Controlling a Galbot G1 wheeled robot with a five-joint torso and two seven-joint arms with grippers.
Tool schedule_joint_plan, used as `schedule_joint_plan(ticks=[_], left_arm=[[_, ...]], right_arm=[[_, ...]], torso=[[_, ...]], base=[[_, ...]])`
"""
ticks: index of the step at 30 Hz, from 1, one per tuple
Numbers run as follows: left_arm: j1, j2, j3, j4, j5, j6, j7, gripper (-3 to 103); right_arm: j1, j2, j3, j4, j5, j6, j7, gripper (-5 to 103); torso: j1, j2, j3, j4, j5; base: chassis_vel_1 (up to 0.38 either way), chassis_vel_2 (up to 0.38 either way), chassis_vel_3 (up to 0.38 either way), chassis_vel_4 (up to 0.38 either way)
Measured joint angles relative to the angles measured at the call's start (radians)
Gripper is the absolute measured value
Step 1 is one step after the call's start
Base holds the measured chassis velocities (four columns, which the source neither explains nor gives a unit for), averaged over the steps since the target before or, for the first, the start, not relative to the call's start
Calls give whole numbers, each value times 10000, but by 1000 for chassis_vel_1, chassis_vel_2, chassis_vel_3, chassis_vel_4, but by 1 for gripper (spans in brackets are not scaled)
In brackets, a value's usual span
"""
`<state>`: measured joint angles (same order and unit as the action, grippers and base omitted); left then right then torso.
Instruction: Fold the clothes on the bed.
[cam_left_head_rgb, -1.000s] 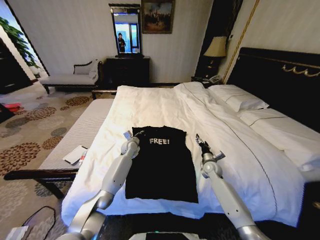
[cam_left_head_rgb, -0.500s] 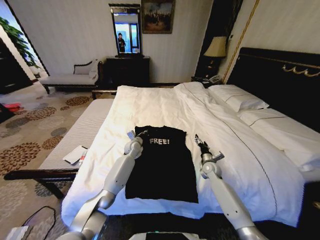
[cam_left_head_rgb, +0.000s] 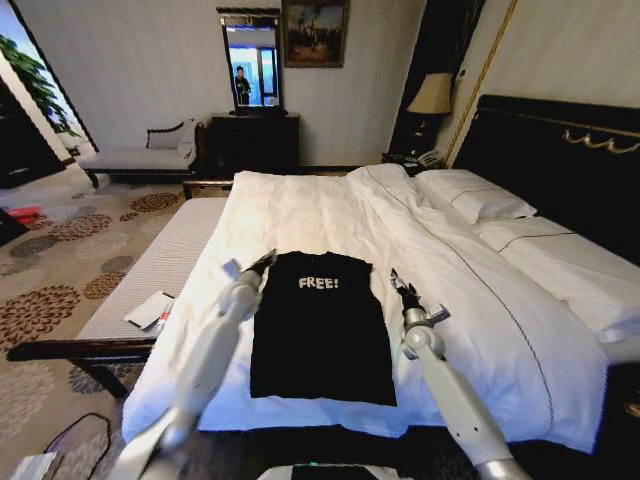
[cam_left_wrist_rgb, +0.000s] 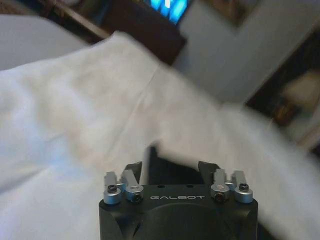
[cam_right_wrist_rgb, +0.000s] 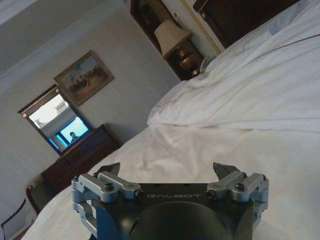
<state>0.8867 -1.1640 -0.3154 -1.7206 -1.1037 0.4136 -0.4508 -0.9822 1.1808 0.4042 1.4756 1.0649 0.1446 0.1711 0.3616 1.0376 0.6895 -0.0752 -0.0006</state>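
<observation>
Before folding, confirm layout. Black T-shirt of soft cloth (cam_left_head_rgb: 320, 330) with white "FREE!" lettering: spread flat and chest up on the near part of the large bed with white duvet (cam_left_head_rgb: 300, 210), collar toward the far end, hem toward the robot, no fold made yet.

Left gripper (cam_left_head_rgb: 258, 262): low over the duvet, just beside the left shoulder corner of the T-shirt. Fingers apart in the left wrist view (cam_left_wrist_rgb: 170, 167), holding nothing that can be made out. Dark patch between the fingers: probably the edge of the shirt, though too blurred there to confirm contact.

Right gripper (cam_left_head_rgb: 398, 283): just beside the right edge of the T-shirt, level with the chest, above bare duvet. Fingers spread wide in the right wrist view (cam_right_wrist_rgb: 170, 170), nothing between them.

Step in hand, as judged: approach to the next grasp after letting go of the left shoulder, with both tools set at opposite sides of the upper part of the garment.

For the next move, judged necessary:
- Bring each set of fingers down onto a shoulder corner or side edge of the shirt.
- Pinch the black cloth alone, keeping clear of the white duvet underneath.
- Close both sides at matching height so as to lift evenly and avoid skewing the fold line.
</observation>
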Motion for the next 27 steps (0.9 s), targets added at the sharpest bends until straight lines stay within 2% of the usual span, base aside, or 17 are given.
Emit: schedule_joint_plan(ticks=[2,3,4,6,7,8,10,11,13,16,21,24,27], left_arm=[[1295,696,-285,-862,144,521,-79,81],[1295,696,-285,-862,144,521,-79,81],[1808,916,-403,-1135,431,599,7,81],[2715,1239,-610,-1636,976,679,237,91],[2715,1239,-610,-1636,976,679,237,91],[3130,1353,-678,-1899,1122,748,314,96],[3709,1513,-738,-2270,1317,790,406,98],[4300,1673,-764,-2563,1547,723,558,100],[4620,1755,-769,-2708,1660,652,677,100],[5958,2245,-655,-3418,2246,256,1174,100],[6317,2461,-119,-3509,2891,-278,1373,100],[6058,2311,515,-3334,2861,-354,1365,100],[5987,2276,754,-3282,2751,-354,1342,100]], right_arm=[[-31,99,-47,41,-48,1,0,100],[-31,99,-47,41,-48,1,0,100],[-34,155,-72,64,-82,4,3,100],[-42,265,-133,133,-152,4,30,100],[-42,265,-133,133,-152,4,30,100],[-50,315,-157,181,-186,4,54,100],[-59,389,-189,263,-234,5,99,100],[-66,456,-206,326,-271,4,149,100],[-70,488,-211,354,-289,4,174,100],[-103,557,-208,412,-332,-4,228,100],[-120,557,-151,364,-352,-6,237,100],[-184,561,-77,316,-352,-7,273,100],[-220,512,-27,302,-351,-12,280,100]], torso=[[-1,1,0,6,0],[-1,1,0,6,0],[-1,2,-1,5,1],[-2,3,-2,-2,3],[-2,3,-2,-2,3],[-2,2,-1,-4,3],[-1,3,-1,-6,3],[0,3,0,-6,5],[0,2,0,-6,5],[0,3,-1,-1,7],[-1,3,-1,-1,7],[1,0,1,-7,5],[2,0,1,-6,7]], base=[[0,0,0,0],[0,0,0,0],[0,0,0,0],[0,0,0,0],[0,0,0,0],[0,0,0,0],[0,0,0,0],[0,0,0,0],[0,0,0,0],[0,0,0,0],[0,0,0,0],[0,0,0,0],[0,0,0,0]])
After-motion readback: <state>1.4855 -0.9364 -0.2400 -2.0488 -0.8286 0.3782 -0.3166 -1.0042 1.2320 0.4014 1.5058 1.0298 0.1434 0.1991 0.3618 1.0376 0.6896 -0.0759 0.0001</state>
